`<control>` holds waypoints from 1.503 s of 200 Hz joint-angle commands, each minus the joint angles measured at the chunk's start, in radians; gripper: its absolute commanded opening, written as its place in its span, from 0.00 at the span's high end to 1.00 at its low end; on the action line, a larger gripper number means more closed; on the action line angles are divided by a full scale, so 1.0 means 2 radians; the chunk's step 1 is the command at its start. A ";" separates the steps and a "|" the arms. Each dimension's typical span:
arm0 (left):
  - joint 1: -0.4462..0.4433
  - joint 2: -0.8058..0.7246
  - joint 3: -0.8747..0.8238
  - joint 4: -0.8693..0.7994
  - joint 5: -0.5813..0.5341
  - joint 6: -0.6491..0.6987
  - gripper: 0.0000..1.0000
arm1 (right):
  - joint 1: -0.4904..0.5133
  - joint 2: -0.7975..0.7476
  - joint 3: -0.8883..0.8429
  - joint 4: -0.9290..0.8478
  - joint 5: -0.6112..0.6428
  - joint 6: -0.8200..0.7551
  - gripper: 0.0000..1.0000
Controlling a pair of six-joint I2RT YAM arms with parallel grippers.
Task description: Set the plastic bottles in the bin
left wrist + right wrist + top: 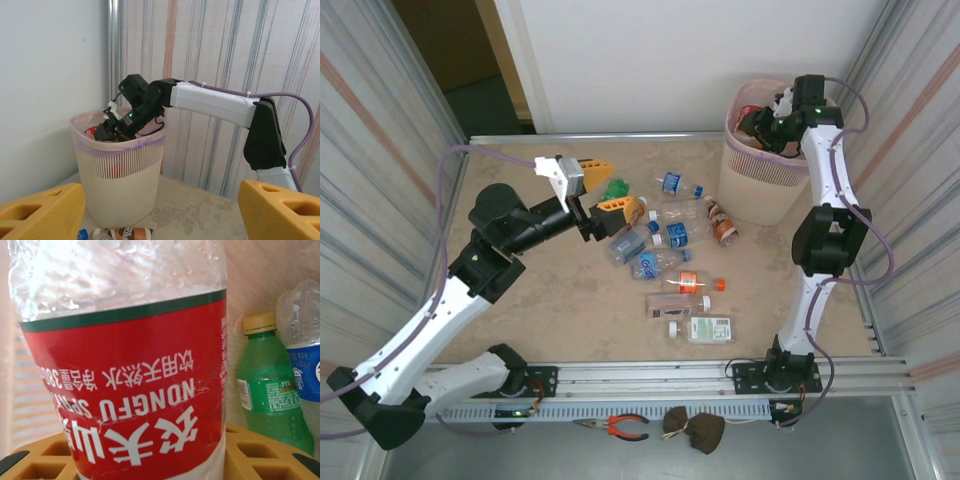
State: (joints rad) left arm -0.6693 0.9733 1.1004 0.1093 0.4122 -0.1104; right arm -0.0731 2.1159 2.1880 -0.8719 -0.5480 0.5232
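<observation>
Several plastic bottles (672,233) lie scattered mid-table, among them a brown one (722,223) by the foot of the bin (760,195). My left gripper (609,187) hovers open over the left end of that pile; in the left wrist view its yellow fingers (40,212) frame the bin, with the brown bottle (122,233) at the bottom edge. My right gripper (765,125) is inside the bin's mouth (120,150), shut on a clear bottle with a red label (130,390). A green bottle (265,395) and a blue-labelled one (302,370) sit in the bin beside it.
Striped walls close in on both sides and a white wall stands behind the bin. Pliers (620,427) and a dark lump (695,430) lie on the grey surface in front of the near rail and the arm bases. Open table lies at the far left.
</observation>
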 commanded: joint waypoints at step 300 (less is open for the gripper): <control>-0.001 0.010 0.018 -0.081 -0.068 0.017 0.17 | -0.019 -0.081 0.076 -0.090 0.027 -0.020 0.16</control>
State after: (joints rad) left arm -0.6693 0.9691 1.0718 0.0154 0.3038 -0.1089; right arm -0.1009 2.0266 2.3116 -1.0210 -0.4942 0.4828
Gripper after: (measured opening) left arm 0.824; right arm 0.843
